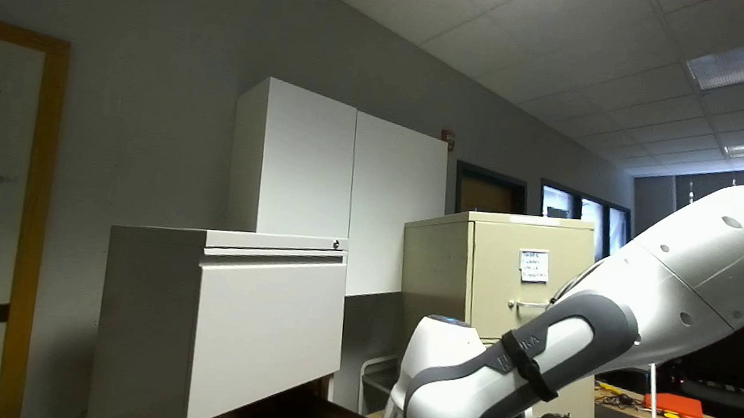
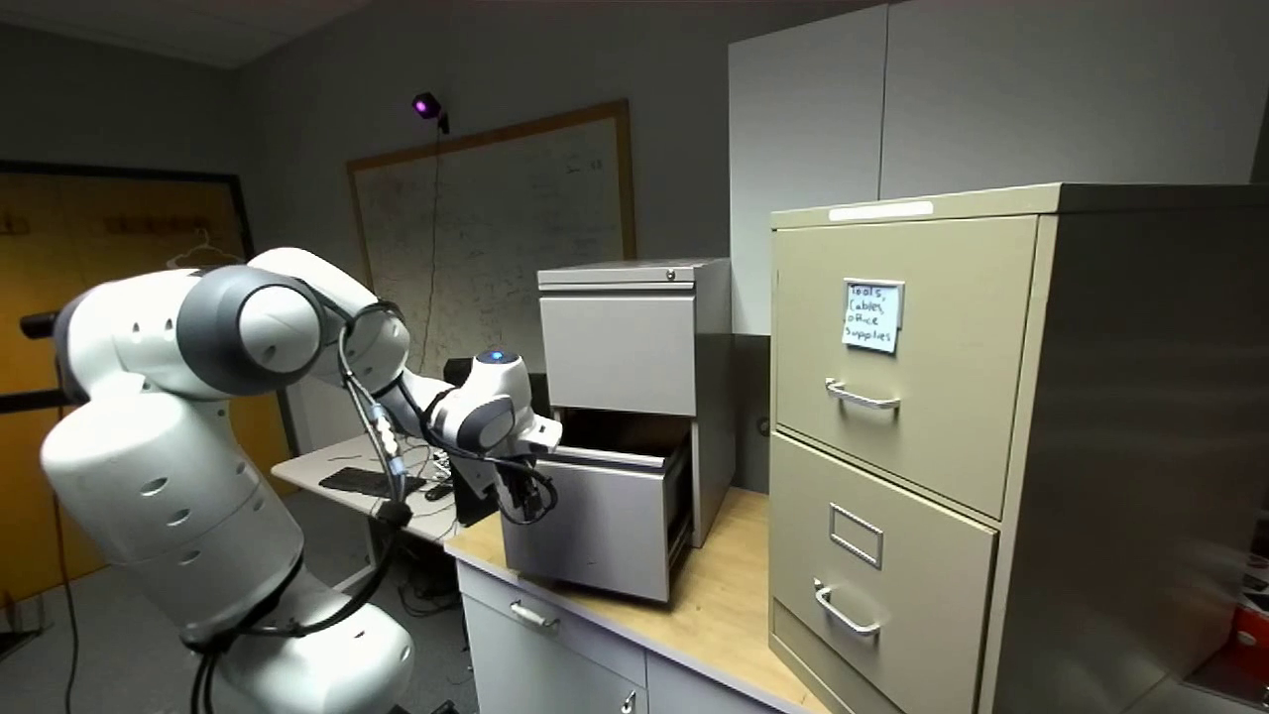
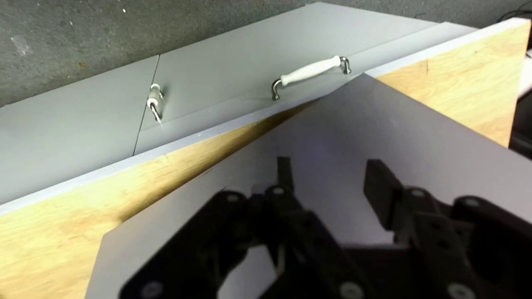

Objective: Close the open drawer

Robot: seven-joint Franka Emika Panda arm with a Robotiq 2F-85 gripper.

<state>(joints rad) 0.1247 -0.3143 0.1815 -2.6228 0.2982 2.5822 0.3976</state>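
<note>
The drawer [image 2: 605, 540] is the lower one of the light-grey cabinet [image 2: 716, 397] and stands pulled well out in an exterior view. In an exterior view only its top edge and dark inside [image 1: 304, 415] show at the bottom. Its flat front [image 3: 324, 137] fills the middle of the wrist view. My gripper [image 3: 328, 178] is open, with its fingers apart and nothing between them. It points down at the outside of the drawer front, close to it. The gripper [image 2: 528, 499] is partly hidden by cables; I cannot tell whether it touches the front.
The cabinet stands on a wooden counter [image 2: 729, 580] with handled doors below. A beige filing cabinet [image 2: 897, 456] stands beside it. White wall cupboards [image 1: 308, 162] hang behind. A desk with a keyboard [image 2: 362, 483] is behind my arm.
</note>
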